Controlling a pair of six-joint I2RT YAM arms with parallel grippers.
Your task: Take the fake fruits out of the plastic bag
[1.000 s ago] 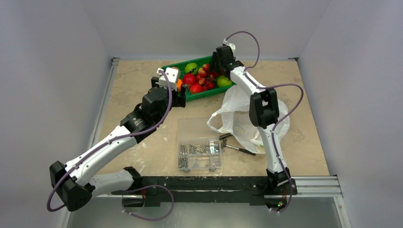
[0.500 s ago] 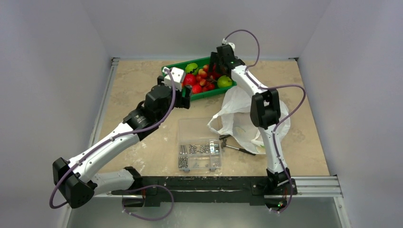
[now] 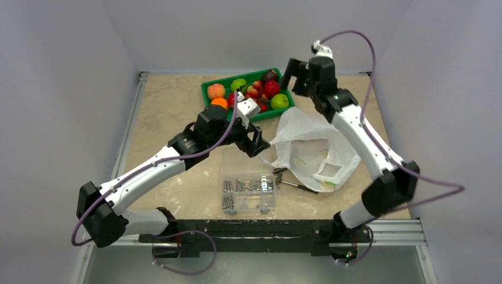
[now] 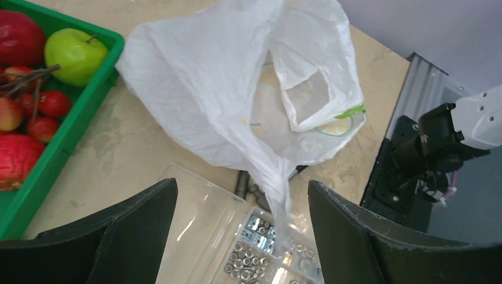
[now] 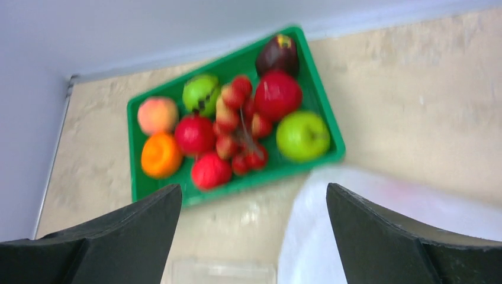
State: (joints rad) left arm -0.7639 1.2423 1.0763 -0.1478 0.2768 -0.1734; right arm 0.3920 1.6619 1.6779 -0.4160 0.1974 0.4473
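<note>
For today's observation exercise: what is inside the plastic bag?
The plastic bag lies flat; through its film only printed marks show, no fruit. Its crumpled folds could hide something small.

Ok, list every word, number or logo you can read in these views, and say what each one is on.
No text can be read in any view.
plastic bag: it carries a small yellow and green print, which is too small to show any letters.
screw box: no label shows.
green tray: no label shows.

bare tabletop (image 3: 160, 124) left of green tray (image 4: 71, 137), screw box (image 3: 248, 188) crowding plastic bag (image 3: 308, 148) on its near-left side
</note>
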